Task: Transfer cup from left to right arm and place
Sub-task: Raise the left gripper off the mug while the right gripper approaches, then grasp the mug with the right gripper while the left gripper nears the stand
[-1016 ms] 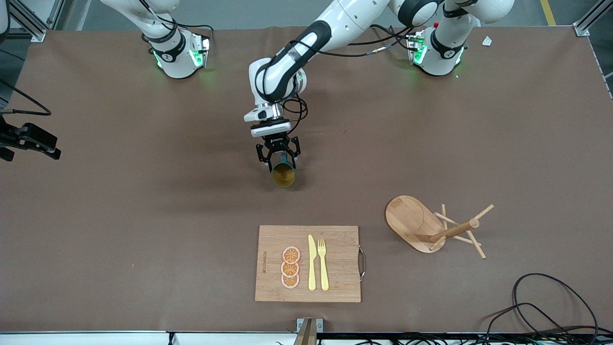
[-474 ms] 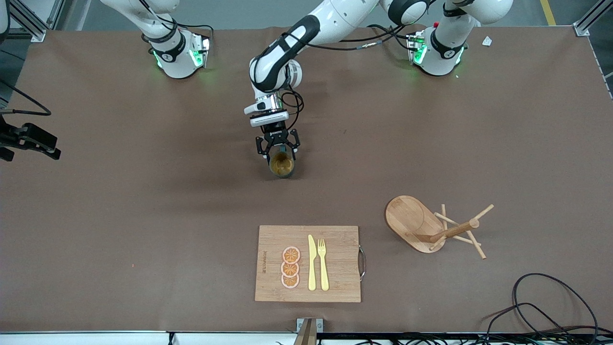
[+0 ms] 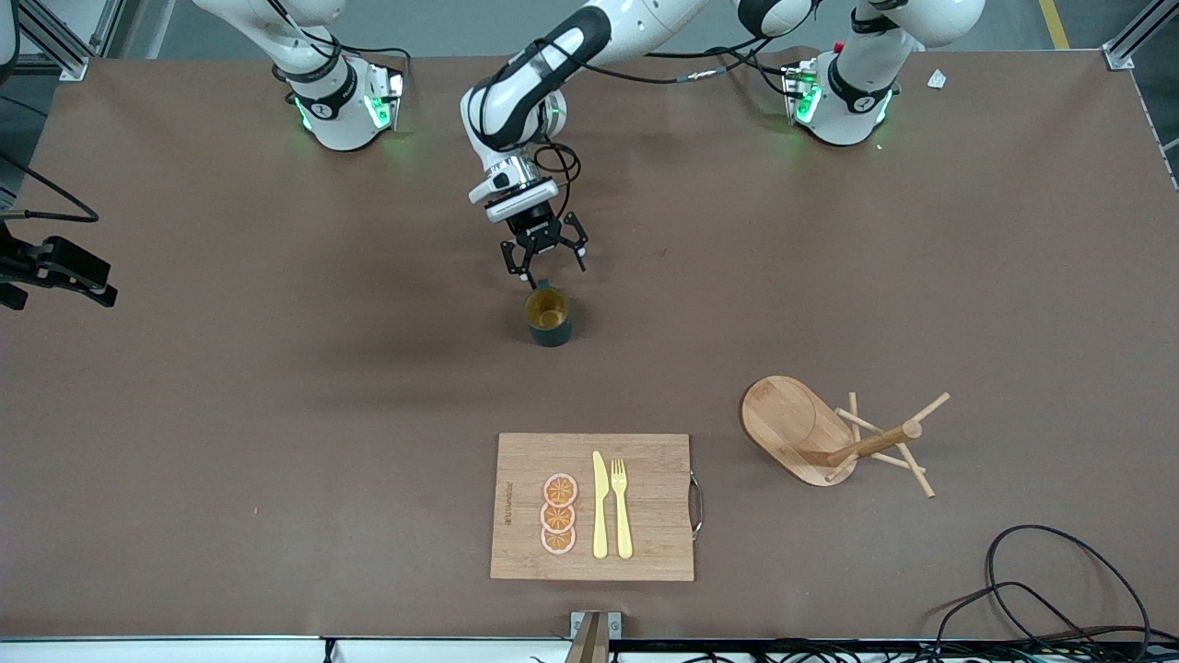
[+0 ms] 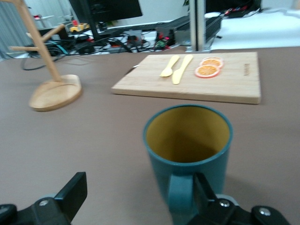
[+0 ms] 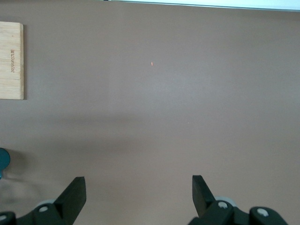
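Observation:
The cup [image 3: 549,317], dark teal with a mustard-yellow inside, stands upright on the brown table near its middle. My left gripper [image 3: 544,266] is open just above the table, beside the cup on the side toward the arm bases. In the left wrist view the cup [image 4: 206,171] fills the middle. Its handle [image 4: 180,199] points at my left gripper [image 4: 139,199] and lies between the open fingers, close to one of them. My right gripper [image 5: 138,194] is open and empty, high over bare table. It is at the left edge of the front view. A sliver of the cup [image 5: 2,159] shows at the edge of the right wrist view.
A wooden cutting board [image 3: 654,543] with orange slices [image 3: 558,514], a yellow knife [image 3: 600,506] and fork [image 3: 622,506] lies nearer the front camera than the cup. A wooden peg rack [image 3: 811,428] stands toward the left arm's end. Cables [image 3: 1041,589] lie at that front corner.
My left gripper lowered the tilted cup onto the table, opened and drew back toward the arm bases. The cup now stands upright and free.

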`<move>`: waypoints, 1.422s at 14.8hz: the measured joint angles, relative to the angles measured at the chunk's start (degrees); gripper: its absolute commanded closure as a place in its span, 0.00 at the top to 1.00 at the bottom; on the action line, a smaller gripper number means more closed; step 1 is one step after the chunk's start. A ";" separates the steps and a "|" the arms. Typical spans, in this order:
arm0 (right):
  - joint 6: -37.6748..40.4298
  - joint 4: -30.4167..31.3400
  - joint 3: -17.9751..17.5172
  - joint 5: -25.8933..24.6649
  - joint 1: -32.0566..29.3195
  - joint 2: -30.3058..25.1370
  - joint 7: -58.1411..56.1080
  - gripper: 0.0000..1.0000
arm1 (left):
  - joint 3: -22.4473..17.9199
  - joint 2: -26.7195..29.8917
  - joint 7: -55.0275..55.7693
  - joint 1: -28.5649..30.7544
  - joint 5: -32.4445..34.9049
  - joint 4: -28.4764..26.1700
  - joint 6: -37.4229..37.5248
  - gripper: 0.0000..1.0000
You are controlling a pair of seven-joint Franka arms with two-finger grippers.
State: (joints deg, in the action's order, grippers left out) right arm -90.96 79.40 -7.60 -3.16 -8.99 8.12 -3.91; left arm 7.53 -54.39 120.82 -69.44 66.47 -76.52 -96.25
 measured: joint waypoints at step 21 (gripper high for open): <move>2.26 3.06 -0.39 1.63 6.32 10.53 2.44 1.00 | 0.22 26.47 -26.74 14.47 -14.66 0.95 8.15 1.00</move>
State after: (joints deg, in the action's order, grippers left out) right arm -88.70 82.46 -8.00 -1.53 -2.67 18.65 -1.48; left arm 7.75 -27.92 94.07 -54.98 51.82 -75.57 -88.11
